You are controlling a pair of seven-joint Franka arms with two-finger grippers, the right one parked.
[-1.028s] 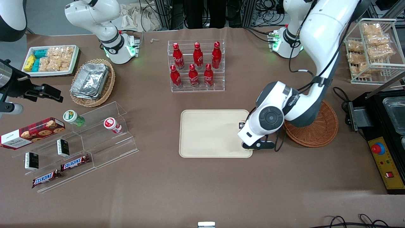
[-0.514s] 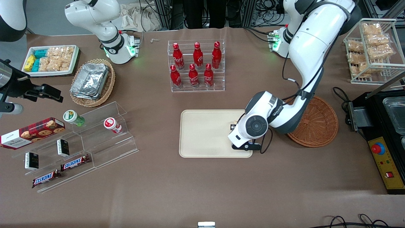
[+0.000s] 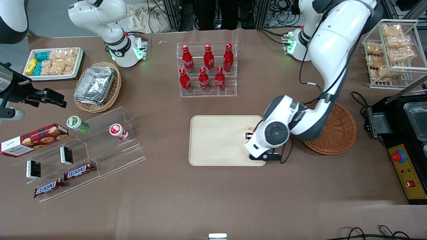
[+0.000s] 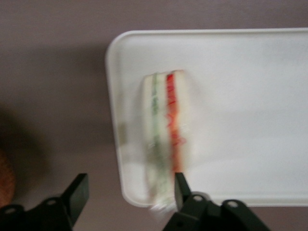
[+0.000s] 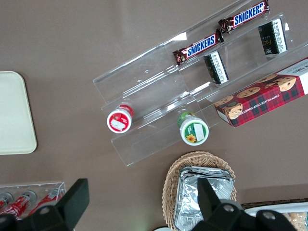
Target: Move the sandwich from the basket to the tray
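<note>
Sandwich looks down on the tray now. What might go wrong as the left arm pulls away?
1. The triangular beige-bread sandwich lies close to the rim and corner of the cream rectangular tray; a nudge might push it over the rim.
2. The left gripper hangs open with one black finger right beside the sandwich, so a sideways pull-away may drag it. Rising straight up looks safer.

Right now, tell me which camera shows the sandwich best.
The left wrist view: the sandwich lies on the cream tray near its corner, layers visible, with the open gripper above it. The front view shows only a sliver beside the arm's wrist. The right wrist view shows none of it.
</note>
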